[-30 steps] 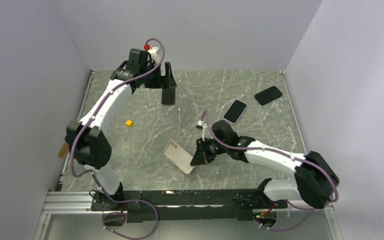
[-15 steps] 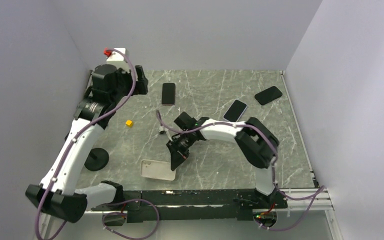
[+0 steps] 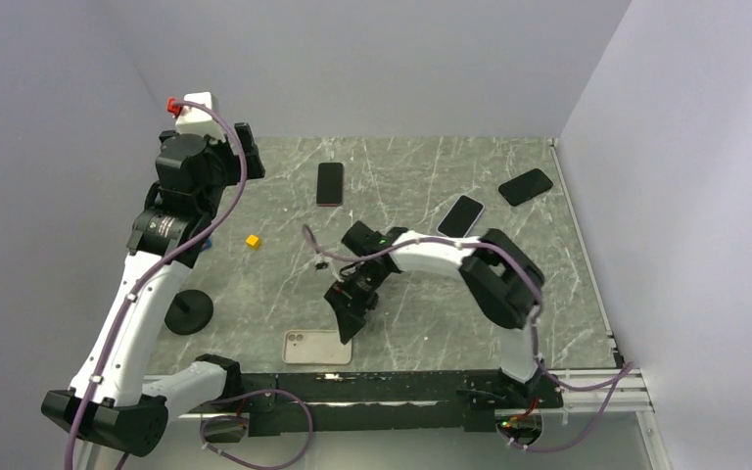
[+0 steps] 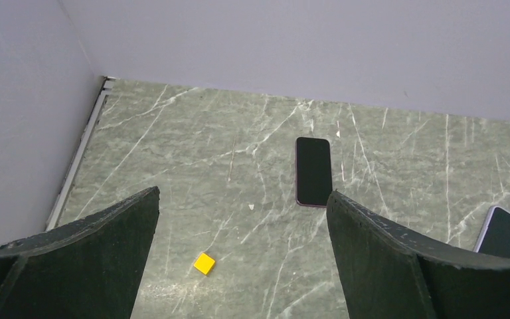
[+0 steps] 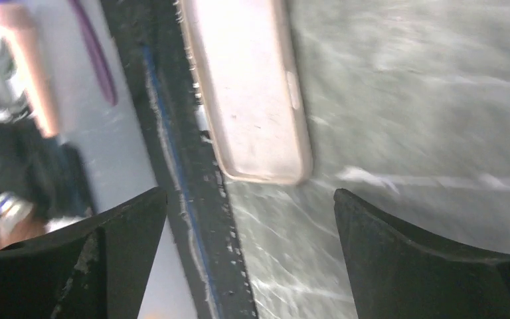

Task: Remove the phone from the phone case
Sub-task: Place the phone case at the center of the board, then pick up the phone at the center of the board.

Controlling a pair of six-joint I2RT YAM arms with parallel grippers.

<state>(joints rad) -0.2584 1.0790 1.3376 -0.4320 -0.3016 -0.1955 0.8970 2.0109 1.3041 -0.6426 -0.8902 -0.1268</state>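
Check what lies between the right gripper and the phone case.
Nothing but bare marble table: the right wrist view shows the phone case lying just ahead of the open right gripper, not touching it.

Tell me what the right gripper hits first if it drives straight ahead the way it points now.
Most likely the pale phone case: it lies flat at the near edge of the table, straight ahead of the open right gripper. The gap to it is hard to judge.
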